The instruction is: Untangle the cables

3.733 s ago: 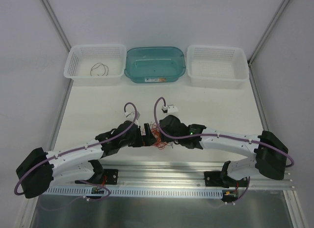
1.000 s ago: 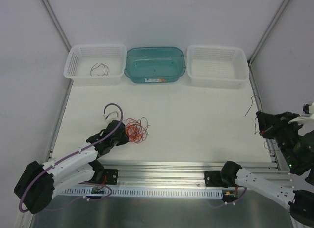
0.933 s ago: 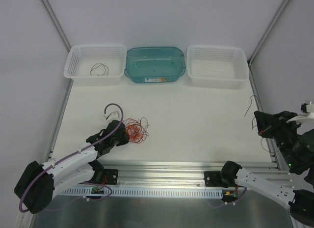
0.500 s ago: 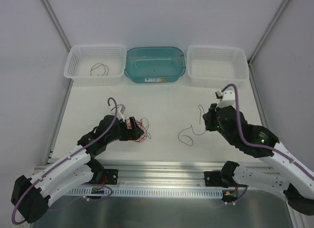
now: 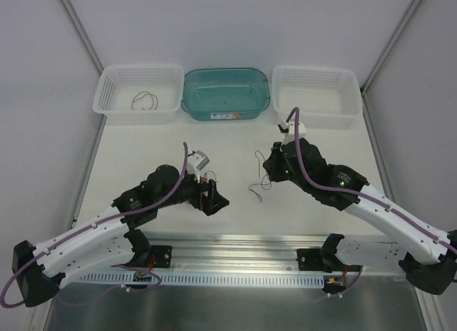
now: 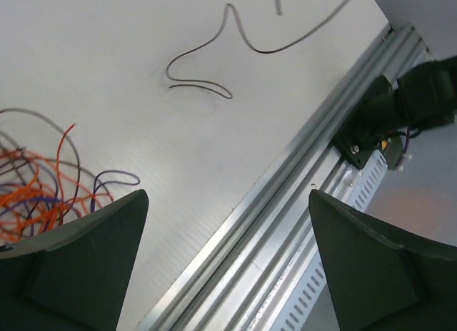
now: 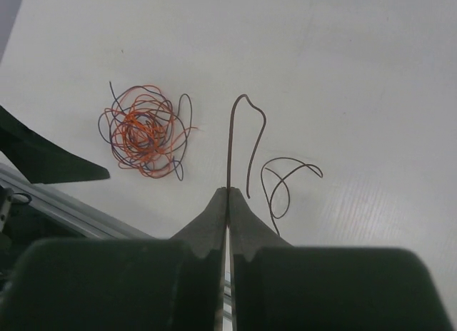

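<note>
Left gripper (image 6: 227, 197) is released, jaws wide, with the fuzzy orange-and-dark tangle (image 6: 36, 195) of hair-thin wire just beside one finger. Right gripper (image 7: 228, 192) is pinched on a single dark strand (image 7: 230, 142), which hooks over just ahead of its tips

A robotics lab; white-walled booth (image 5: 235, 31), aluminium mounting rail (image 5: 243, 245).

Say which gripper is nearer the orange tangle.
Left. The left gripper is open beside the orange tangle; the right gripper, shut on a dark wire, sits apart, farther right.
</note>
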### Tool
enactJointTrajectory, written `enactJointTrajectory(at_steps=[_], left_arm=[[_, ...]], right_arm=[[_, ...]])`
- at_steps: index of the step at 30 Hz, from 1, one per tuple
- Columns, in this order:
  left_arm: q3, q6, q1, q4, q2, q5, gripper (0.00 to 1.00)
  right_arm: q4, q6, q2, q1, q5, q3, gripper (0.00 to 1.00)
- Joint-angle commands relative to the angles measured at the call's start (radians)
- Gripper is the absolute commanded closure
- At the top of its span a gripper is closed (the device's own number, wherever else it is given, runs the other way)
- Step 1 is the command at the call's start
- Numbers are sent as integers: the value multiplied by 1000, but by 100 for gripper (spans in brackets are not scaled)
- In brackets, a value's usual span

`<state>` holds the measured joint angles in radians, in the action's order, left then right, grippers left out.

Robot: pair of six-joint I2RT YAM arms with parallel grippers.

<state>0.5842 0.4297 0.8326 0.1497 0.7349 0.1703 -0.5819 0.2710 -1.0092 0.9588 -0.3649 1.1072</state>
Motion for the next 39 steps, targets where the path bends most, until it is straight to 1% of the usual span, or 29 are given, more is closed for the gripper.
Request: enactJointTrajectory(at_steps=[1,4,7,8,10,12,15,18,25,29,30,32,33,35,36,37,38,39], left_arm=[[51,-149,80,-148,76,-29,3],[46,-206,134,-260,155,-49,3],[22,-276,177,-421,228,-86,3],[7,-329,192,-535,245,-100,2],[-38,-385,229,-646,291,-120,3],[-55,-472,252,-775,343,-164,3],[-67,-574,289,-887,411,-239,3],[-61,-626,303,-953,471,-256,4],[-18,-663,315,-1048,580,-276,9],[0,-658,316,-1096,636,-255,17],[5,-655,316,-1101,644,-247,26],[19,-646,318,-1110,664,-230,35],[23,-645,319,-1113,669,-229,49],[31,-637,319,-1115,675,-233,72],[28,-632,319,-1112,673,-236,91],[25,-629,319,-1113,670,-239,98],[22,-626,319,-1112,660,-245,100],[19,-622,319,-1096,652,-249,100]], right_arm=[[71,43,-15,0,41,71,99],[82,66,-25,-3,57,80,99],[86,97,-29,0,66,88,99],[90,105,-28,0,69,89,99],[96,112,-23,0,80,88,99],[102,119,-17,0,93,88,99],[106,123,-14,-2,109,86,99],[108,125,-15,1,124,86,99],[116,129,-11,-2,146,89,99],[113,125,-12,0,150,95,99],[111,123,-12,0,153,94,99],[109,122,-14,0,155,97,99],[108,120,-14,0,150,98,99],[97,114,-12,-2,136,98,99],[90,109,-11,0,129,100,99],[79,106,-9,-2,121,100,99],[70,102,-2,-2,103,98,99],[62,93,1,-2,90,94,99]])
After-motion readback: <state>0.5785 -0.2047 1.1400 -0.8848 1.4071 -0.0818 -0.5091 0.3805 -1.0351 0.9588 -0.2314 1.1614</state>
